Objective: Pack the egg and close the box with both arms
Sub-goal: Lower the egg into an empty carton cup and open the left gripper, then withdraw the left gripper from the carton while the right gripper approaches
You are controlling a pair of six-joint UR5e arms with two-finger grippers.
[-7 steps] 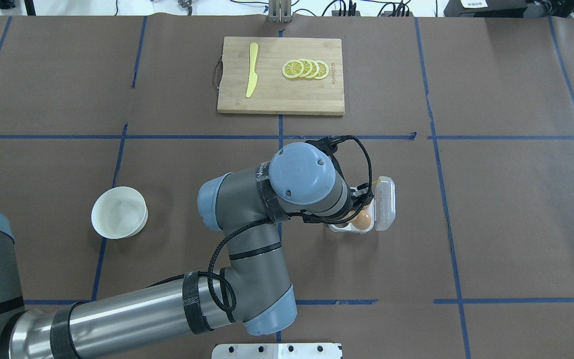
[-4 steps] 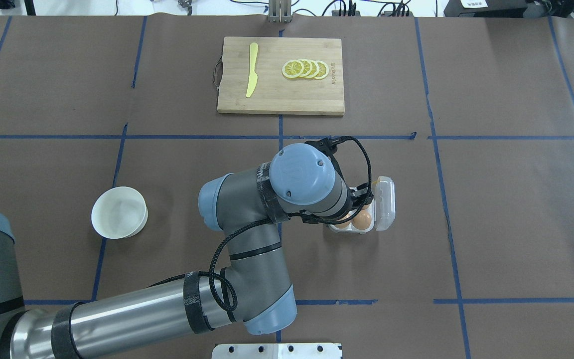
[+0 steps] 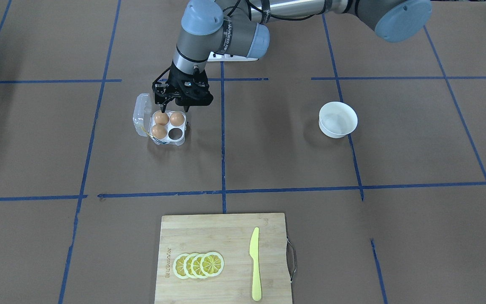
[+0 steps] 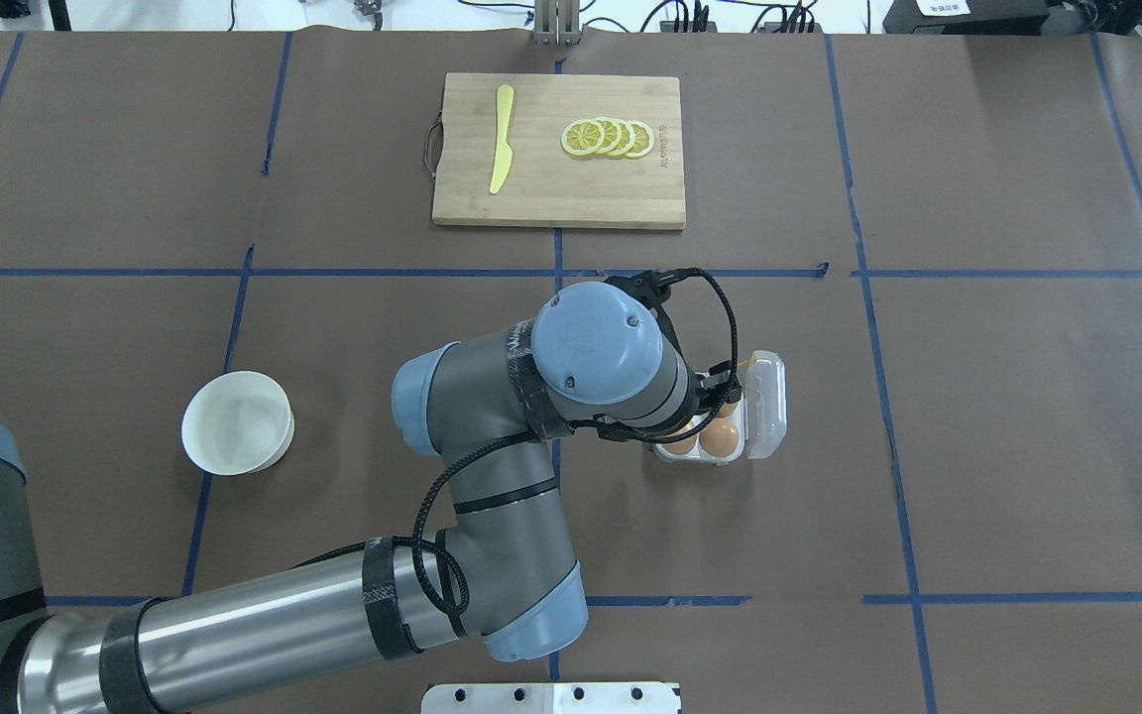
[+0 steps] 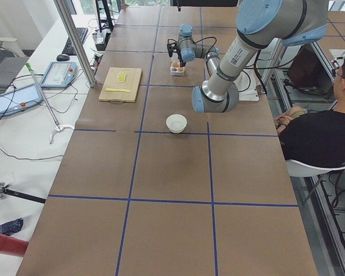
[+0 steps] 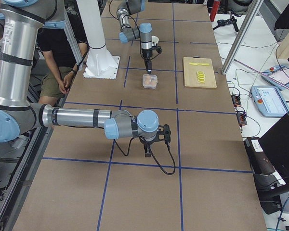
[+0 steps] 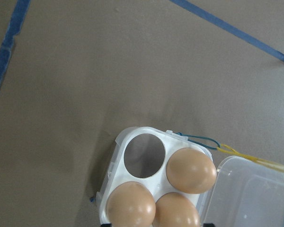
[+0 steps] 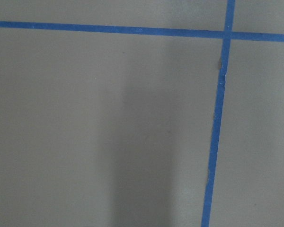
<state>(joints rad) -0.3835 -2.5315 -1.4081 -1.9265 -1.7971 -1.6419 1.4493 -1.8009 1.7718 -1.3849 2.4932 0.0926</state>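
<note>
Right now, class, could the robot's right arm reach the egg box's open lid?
Probably yes. The lid lies open on the robot's right of the box, and no object shows between it and the right tool. The left tool hangs over the eggs from the other side, so it shouldn't block.

Brown paper is covering the table [image 3: 395,139], and blue tape lines [image 3: 293,188] are crossing it in a wide grid. Three eggs [image 3: 161,118] are showing orange-brown in the box [image 3: 140,110] — its lid is looking clear and its tray white, with a thin yellow band [image 7: 246,155] and a blue loop [image 7: 199,138] at one edge. The bowl [image 3: 338,119] is showing plain white. The board [image 3: 226,236] is showing pale wood grain, the knife [image 3: 255,264] is showing yellow all over, and the lemon slices [image 3: 198,265] are showing yellow flesh with paler rims. The left arm [image 4: 284,620] is gleaming silver-grey with light-blue caps — the left gripper [image 3: 174,109] is showing black.
</note>
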